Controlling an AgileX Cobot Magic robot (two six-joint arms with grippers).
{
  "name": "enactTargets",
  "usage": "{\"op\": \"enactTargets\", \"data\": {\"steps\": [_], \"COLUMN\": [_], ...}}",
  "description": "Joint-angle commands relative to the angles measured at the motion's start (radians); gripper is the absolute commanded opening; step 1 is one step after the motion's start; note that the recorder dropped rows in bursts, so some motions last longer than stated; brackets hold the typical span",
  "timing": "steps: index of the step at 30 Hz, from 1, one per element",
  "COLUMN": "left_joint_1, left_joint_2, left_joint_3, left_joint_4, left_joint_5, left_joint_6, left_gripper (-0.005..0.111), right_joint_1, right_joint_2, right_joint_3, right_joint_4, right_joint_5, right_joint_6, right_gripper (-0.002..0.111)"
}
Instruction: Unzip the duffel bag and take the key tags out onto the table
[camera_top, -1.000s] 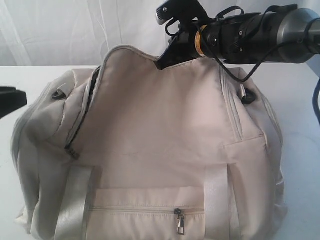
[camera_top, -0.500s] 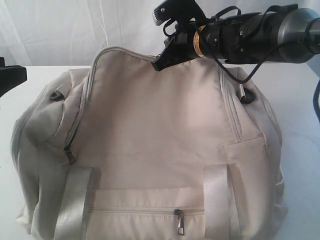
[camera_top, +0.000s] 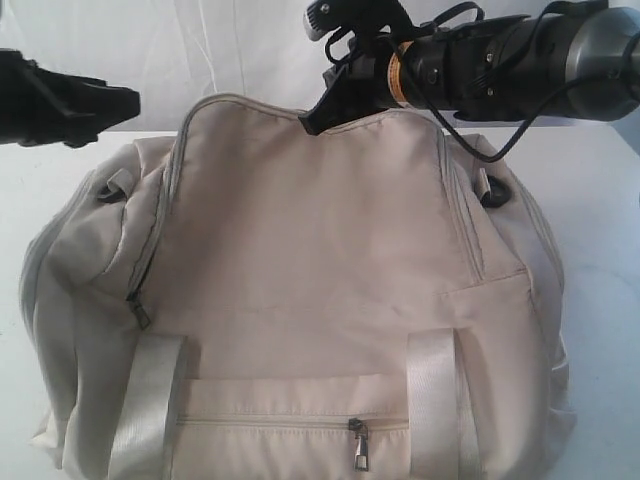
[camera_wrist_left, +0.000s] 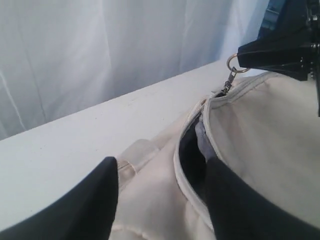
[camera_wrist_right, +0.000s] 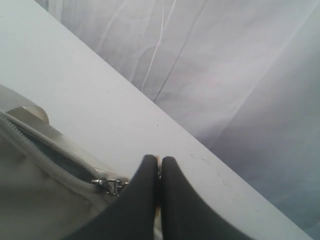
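The cream duffel bag (camera_top: 320, 290) fills the middle of the white table (camera_top: 600, 250). My right gripper (camera_top: 308, 125) is at the bag's top back edge, shut on the main zipper's metal pull (camera_wrist_left: 229, 80). In the right wrist view its fingers (camera_wrist_right: 160, 161) pinch together just past the slider (camera_wrist_right: 111, 185). My left gripper (camera_top: 125, 100) hovers open above the bag's left end. Its fingers (camera_wrist_left: 162, 162) straddle the parted zipper edge, where dark grey lining (camera_wrist_left: 192, 160) shows. The key tags are hidden.
A white curtain (camera_top: 200, 50) hangs behind the table. White webbing straps (camera_top: 150, 400) run down the bag's front beside a small pocket zipper pull (camera_top: 360, 445). A black D-ring (camera_top: 490, 190) sits at the bag's right end.
My left gripper has come in from the left edge, up and rightward over the bag's left end. My right gripper has shifted slightly left with the zipper pull.
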Motion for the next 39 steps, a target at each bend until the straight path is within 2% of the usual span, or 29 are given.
{"op": "enactTargets", "data": {"steps": [1,4,6,9,14,17,27,29,34,39], "left_joint_1": [-0.047,-0.033,-0.027,0.006,0.075,0.066,0.059,0.059,0.059,0.059], "left_joint_2": [0.113,0.129,0.132,0.132,0.134,0.155,0.267,0.281,0.29,0.29], "left_joint_3": [-0.158,-0.184,-0.186,-0.186,-0.186,-0.186,-0.186,-0.186,-0.186,-0.186], "left_joint_4": [0.24,0.24,0.24,0.24,0.24,0.24,0.24,0.24,0.24,0.24], "left_joint_5": [0.017,0.026,0.028,0.033,-0.001,-0.112,-0.139,-0.158,-0.209,-0.22], "left_joint_6": [-0.084,-0.073,-0.137,-0.354,-0.464,-0.487,-0.509,-0.518,-0.51,-0.477], "left_gripper": [0.056,0.057,0.057,0.057,0.057,0.057,0.055,0.049,0.017,0.0], "right_joint_1": [-0.009,-0.009,-0.009,-0.009,-0.009,-0.009,-0.009,-0.009,-0.009,-0.009], "right_joint_2": [-0.014,-0.014,-0.014,-0.014,-0.014,-0.014,-0.014,-0.014,-0.014,-0.014], "right_joint_3": [-0.001,-0.001,-0.001,-0.001,-0.001,-0.001,-0.001,-0.001,-0.001,-0.001], "right_joint_4": [0.008,0.01,0.01,0.01,0.01,0.01,0.01,0.01,0.01,0.01], "right_joint_5": [0.004,-0.008,-0.015,-0.019,-0.021,-0.021,-0.025,-0.025,-0.025,-0.025], "right_joint_6": [0.005,0.005,0.005,0.005,0.005,0.005,0.031,0.031,0.031,0.031], "right_gripper": [0.0,0.0,0.0,0.0,0.0,0.0,0.0,0.0,0.0,0.0]}}
